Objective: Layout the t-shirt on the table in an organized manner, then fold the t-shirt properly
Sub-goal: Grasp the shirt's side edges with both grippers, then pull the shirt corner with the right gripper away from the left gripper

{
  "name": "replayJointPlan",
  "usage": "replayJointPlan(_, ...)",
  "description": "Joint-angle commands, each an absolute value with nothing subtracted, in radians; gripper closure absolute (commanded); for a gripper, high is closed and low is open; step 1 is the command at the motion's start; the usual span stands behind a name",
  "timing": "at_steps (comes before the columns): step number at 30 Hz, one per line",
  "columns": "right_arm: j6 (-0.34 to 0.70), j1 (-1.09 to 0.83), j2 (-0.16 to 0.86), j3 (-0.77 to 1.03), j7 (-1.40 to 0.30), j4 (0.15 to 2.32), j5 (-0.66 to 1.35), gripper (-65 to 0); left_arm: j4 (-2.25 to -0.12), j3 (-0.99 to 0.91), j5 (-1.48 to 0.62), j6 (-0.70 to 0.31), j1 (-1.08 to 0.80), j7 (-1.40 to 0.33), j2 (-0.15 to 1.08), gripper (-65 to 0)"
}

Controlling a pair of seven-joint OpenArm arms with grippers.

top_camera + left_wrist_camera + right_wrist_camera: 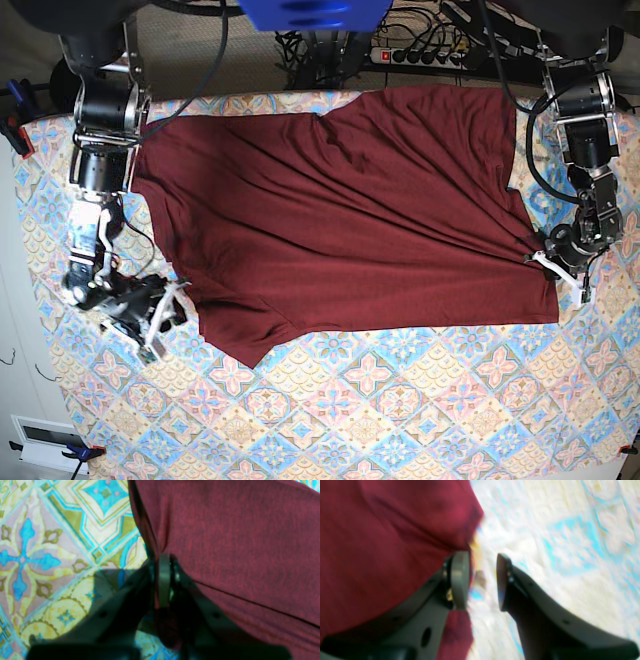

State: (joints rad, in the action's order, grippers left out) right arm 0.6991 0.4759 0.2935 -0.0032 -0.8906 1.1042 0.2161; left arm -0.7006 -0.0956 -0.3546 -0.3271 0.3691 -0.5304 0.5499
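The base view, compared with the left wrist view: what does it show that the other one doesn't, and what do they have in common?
Only the base view: both arms at once, the right fingers at the shirt's lower left in that picture, and the whole shirt spread across the table.

Only the left wrist view: the weave of the fabric up close, and the left fingers seen from right behind, closed on the shirt's edge.

Both: the dark red shirt, the left fingers at its edge, and the patterned tablecloth.
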Motion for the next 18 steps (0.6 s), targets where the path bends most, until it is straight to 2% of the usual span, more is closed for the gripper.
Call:
replayJointPlan(1, 0.698, 0.533, 0.295, -0.022, -0.858, 1.078, 0.222, -19.8, -0.708, -0.096, -0.346, -0.326, 0.384, -0.544, 0.547, -2.7)
replayJointPlan(6, 0.698, 0.685, 0.242, -0.101, -0.725, 0.826, 0.222, -31.0, -0.708, -0.096, -0.348, -0.326, 0.380, -0.544, 0.526, -19.1)
replayJointPlan(9, 0.698, 0.760, 0.237, -0.119, -0.610, 0.670, 0.222, -35.6, -0.708, -0.094, -0.348, -0.326, 0.378, -0.545, 0.524, -25.3)
replayJointPlan(14, 0.698, 0.874, 0.234, -0.120, -0.469, 0.487, 0.220, -35.6, -0.736, -0.096, -0.348, -0.326, 0.358, -0.545, 0.522, -24.7)
replayJointPlan(18, 0.698, 0.883, 0.234, -0.120, -0.360, 0.427, 0.220, -35.6, -0.819, -0.096, -0.348, -0.326, 0.314, -0.545, 0.522, -24.7)
